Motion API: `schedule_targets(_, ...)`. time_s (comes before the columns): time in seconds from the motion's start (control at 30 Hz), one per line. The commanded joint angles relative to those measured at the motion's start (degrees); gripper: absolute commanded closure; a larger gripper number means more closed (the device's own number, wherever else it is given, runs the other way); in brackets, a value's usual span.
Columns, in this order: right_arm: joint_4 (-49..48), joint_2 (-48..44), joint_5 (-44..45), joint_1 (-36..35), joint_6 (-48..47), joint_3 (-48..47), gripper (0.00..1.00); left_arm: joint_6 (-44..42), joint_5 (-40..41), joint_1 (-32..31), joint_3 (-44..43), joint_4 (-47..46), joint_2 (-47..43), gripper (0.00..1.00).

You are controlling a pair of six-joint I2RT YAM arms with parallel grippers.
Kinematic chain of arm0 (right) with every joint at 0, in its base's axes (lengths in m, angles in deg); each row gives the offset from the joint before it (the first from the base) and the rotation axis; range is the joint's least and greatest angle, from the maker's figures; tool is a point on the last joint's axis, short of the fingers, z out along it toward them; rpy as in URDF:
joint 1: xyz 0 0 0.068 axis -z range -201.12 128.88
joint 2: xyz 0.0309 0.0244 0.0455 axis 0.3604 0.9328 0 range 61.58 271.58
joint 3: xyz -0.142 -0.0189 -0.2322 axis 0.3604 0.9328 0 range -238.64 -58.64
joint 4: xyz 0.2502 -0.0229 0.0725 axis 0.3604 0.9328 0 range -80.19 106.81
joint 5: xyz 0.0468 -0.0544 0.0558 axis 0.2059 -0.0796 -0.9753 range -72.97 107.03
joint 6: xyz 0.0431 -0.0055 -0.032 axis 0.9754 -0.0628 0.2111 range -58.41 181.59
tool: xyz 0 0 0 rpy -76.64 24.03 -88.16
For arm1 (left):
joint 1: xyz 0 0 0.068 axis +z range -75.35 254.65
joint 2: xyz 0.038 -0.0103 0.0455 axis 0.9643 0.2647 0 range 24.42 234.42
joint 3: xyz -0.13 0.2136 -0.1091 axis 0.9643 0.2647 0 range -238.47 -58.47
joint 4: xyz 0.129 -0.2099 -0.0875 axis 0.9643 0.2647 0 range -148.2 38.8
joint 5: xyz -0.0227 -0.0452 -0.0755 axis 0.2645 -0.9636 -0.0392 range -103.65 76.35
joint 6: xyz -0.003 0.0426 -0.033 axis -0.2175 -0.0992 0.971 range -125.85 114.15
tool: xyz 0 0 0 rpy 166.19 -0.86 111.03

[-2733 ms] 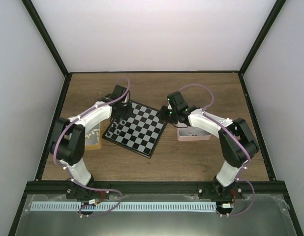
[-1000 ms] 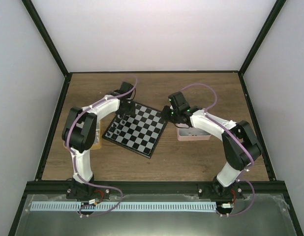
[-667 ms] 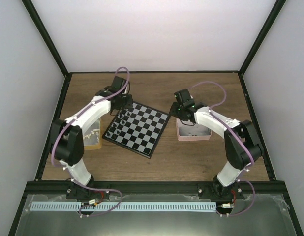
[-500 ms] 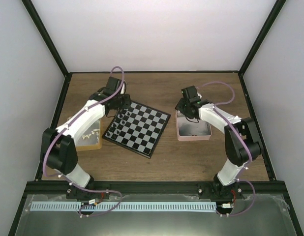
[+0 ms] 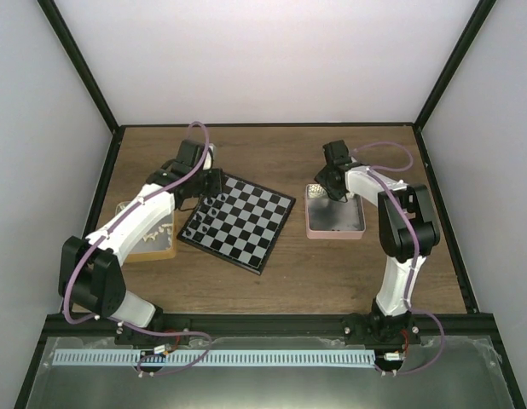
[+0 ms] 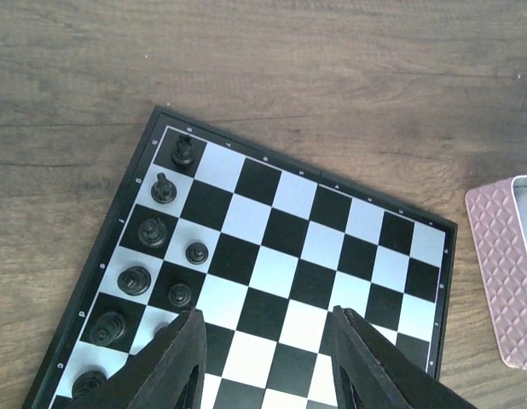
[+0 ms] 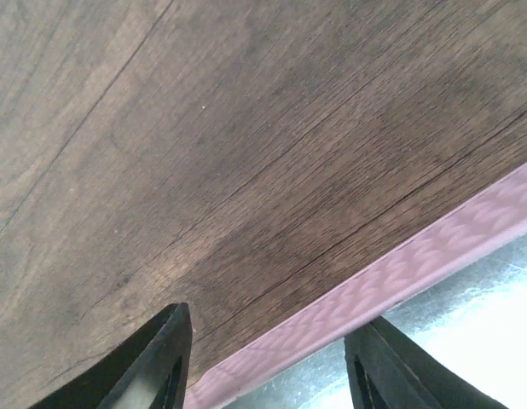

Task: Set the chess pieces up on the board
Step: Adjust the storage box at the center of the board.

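Note:
The board (image 5: 246,226) lies tilted in the middle of the table. Several black chess pieces (image 6: 152,231) stand in two columns along its left side (image 5: 208,207). Cream chess pieces (image 5: 164,227) lie in the tan tray (image 5: 153,249) left of the board. My left gripper (image 6: 268,345) hovers open over the board's left part (image 6: 332,247) with nothing between its fingers, a little right of the black pieces. My right gripper (image 7: 272,362) stands open and empty over the far rim of the pink tray (image 7: 417,264), seen in the top view beside that tray's far left corner (image 5: 330,183).
The pink tray (image 5: 335,230) sits right of the board, its pale floor showing. Bare wood table (image 5: 272,153) stretches behind the board and trays. Black frame posts and pale walls enclose the table on three sides.
My left gripper pulled back toward the board's far left corner and its jaws widened. My right gripper swung from the board's right edge over to the pink tray's far rim and opened.

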Motion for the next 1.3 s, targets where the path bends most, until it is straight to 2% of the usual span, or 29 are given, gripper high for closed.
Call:
schedule_targets(0.0,1.8,1.6,2.3,0.3,-0.5,-2.3,0.55,-0.9,-1.7,0.0,1.0,-1.2,0.7,0.57)
schedule_targets(0.13,0.9,1.4,1.7,0.3,-6.9,-1.4,0.65,-1.1,-2.2,0.0,1.0,-1.3,0.4,0.57)
schedule_targets(0.37,0.3,-1.1,-2.4,0.2,-19.8,2.4,0.67,-1.2,-2.7,0.1,1.5,-2.1,0.5,0.57)
schedule_targets(0.5,-1.5,-3.8,-7.2,0.2,-25.8,6.0,0.72,-1.1,-3.2,0.1,1.4,-2.5,1.0,0.58)
schedule_targets(0.73,-1.2,-8.5,-17.6,0.0,-35.3,10.8,0.73,-1.1,-3.5,0.0,1.4,-2.5,1.5,0.57)
schedule_targets(0.83,0.4,-9.5,-20.9,-0.6,-38.6,12.3,0.76,-1.2,-3.6,0.0,1.4,-2.4,1.7,0.57)
schedule_targets(1.27,5.4,-17.7,-28.8,-5.0,-46.2,19.4,0.77,-1.4,-4.0,0.0,1.4,-2.5,2.4,0.57)
